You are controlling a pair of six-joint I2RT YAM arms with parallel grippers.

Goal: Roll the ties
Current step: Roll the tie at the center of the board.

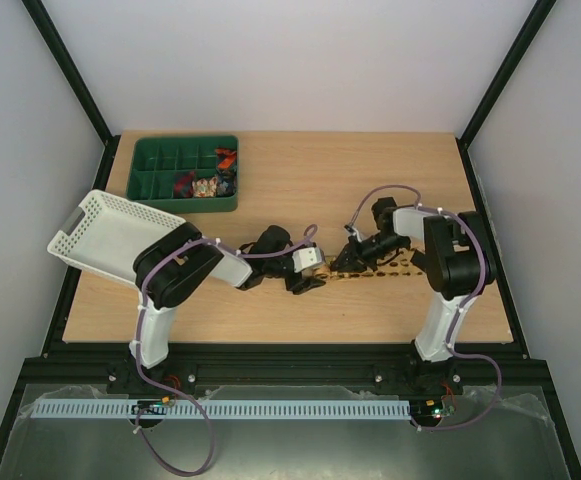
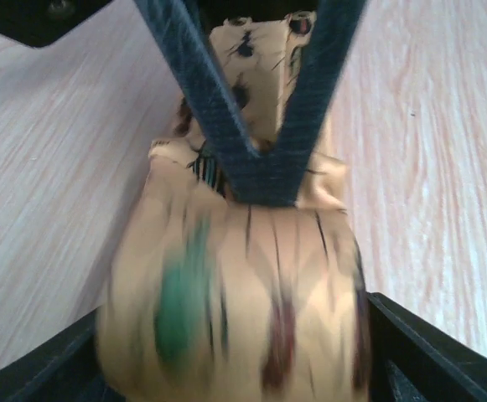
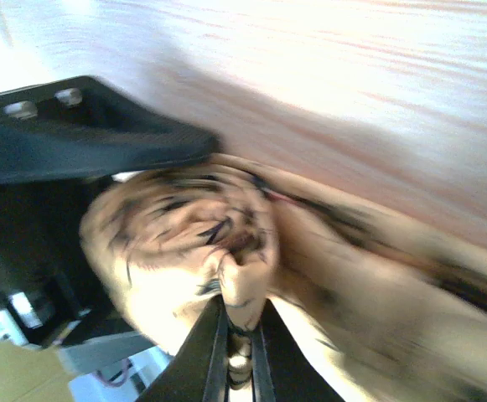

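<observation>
The tan-gold tie [image 1: 375, 267] with small dark marks lies as a strip on the table, its left end rolled into a coil [image 2: 235, 293]. My left gripper [image 1: 310, 270] holds the coil between its black fingers [image 2: 411, 347], which press on both sides of it. My right gripper [image 1: 350, 255] is shut on the strip where it meets the coil. Its thin fingers [image 3: 214, 352] pinch the fabric and show as a dark V in the left wrist view [image 2: 260, 159]. The unrolled tail runs right along the table [image 3: 394, 276]. Both wrist views are blurred.
A green compartment tray [image 1: 160, 160] with several rolled ties stands at the back left. A white slatted basket [image 1: 110, 235] hangs over the table's left edge beside the left arm. Purple cables loop along both arms.
</observation>
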